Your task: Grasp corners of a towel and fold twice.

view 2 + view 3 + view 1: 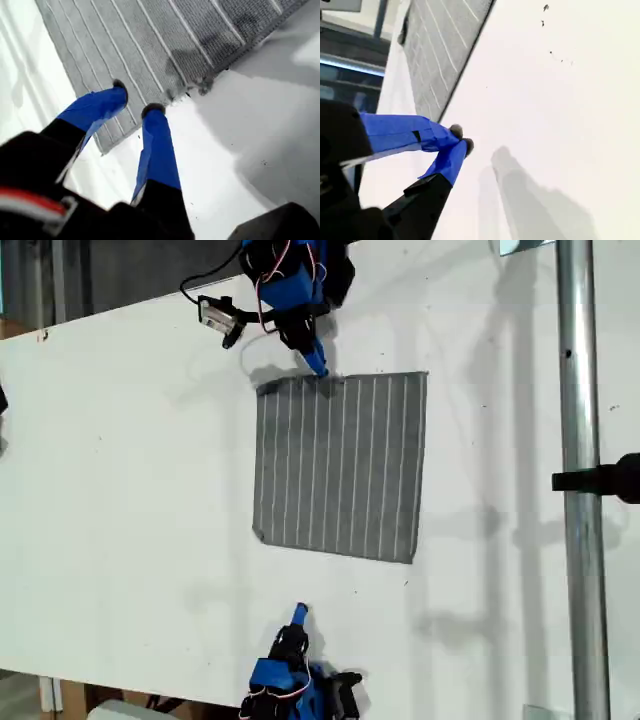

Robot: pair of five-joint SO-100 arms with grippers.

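Towel (340, 465) lies flat, no folds yet. Our first pincer (134, 102) sits narrowly parted at its edge; second pincer (461, 139) is closed, empty.

My first gripper (136, 98) reaches down from the arm at the top of the exterior view, its blue fingers a little apart. My second gripper (462, 139), on the arm at that view's bottom, has its tips together, empty.
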